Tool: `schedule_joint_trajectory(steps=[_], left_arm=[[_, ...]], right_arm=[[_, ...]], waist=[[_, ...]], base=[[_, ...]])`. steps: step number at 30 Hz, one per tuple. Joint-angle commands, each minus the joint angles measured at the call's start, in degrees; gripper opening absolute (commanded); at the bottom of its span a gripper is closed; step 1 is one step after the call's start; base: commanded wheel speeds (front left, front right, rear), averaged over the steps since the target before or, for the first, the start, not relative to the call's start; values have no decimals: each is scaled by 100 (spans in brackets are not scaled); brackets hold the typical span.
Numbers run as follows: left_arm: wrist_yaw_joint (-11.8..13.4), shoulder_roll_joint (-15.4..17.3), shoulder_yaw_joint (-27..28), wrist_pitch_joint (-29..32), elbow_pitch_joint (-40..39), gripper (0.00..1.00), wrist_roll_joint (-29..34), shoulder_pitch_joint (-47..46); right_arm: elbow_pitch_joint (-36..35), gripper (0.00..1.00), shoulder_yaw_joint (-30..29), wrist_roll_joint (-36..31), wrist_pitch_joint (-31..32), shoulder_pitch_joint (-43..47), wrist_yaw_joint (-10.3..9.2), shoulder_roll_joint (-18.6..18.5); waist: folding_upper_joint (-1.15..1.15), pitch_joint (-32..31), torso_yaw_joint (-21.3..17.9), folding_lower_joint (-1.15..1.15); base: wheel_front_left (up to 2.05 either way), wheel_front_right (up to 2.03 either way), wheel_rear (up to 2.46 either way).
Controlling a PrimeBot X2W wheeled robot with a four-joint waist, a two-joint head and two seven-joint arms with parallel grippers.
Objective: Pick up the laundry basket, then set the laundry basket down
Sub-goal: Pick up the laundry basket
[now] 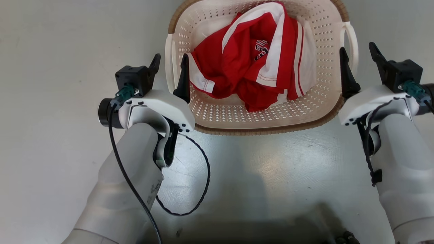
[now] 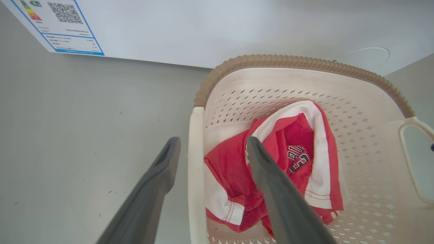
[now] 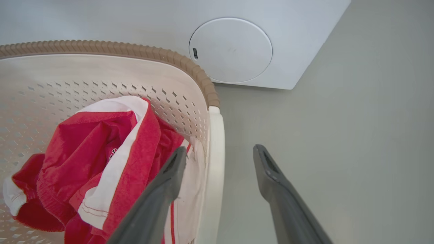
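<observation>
The cream laundry basket [image 1: 257, 115] with its brown rim stands on the grey floor at the top middle of the head view, holding a crumpled red and white garment [image 1: 247, 64]. My left gripper [image 1: 169, 69] is open, one finger outside and one inside the basket's left white handle [image 1: 169, 57]. The left wrist view shows that handle [image 2: 196, 169] between the two dark fingers [image 2: 162, 169], untouched. My right gripper [image 1: 361, 64] is open too, straddling the right handle [image 1: 351, 37]. In the right wrist view the handle [image 3: 217, 162] runs between the fingertips.
A white washing machine [image 3: 288, 40] with a round cover [image 3: 230, 51] stands just beyond the basket; its energy label [image 2: 57, 27] shows in the left wrist view. Grey floor [image 1: 51, 67] spreads to both sides. A black cable [image 1: 203, 183] loops off my left forearm.
</observation>
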Motion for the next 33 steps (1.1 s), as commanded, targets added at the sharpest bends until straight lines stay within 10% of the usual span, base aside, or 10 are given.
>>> schedule_joint_trajectory(steps=[1, 33], left_arm=[[58, 98, 88, -35, -53, 100, -18, 9], [218, 98, -848, -35, 877, 100, -606, -652]], right_arm=[[-44, 100, 102, -1, -54, 51, 33, 59], [579, 100, 271, 197, -54, -293, 33, 163]], waist=[[0, 37, 10, 0], [0, 322, 16, 0]], base=[[0, 0, 0], [0, 0, 0]])
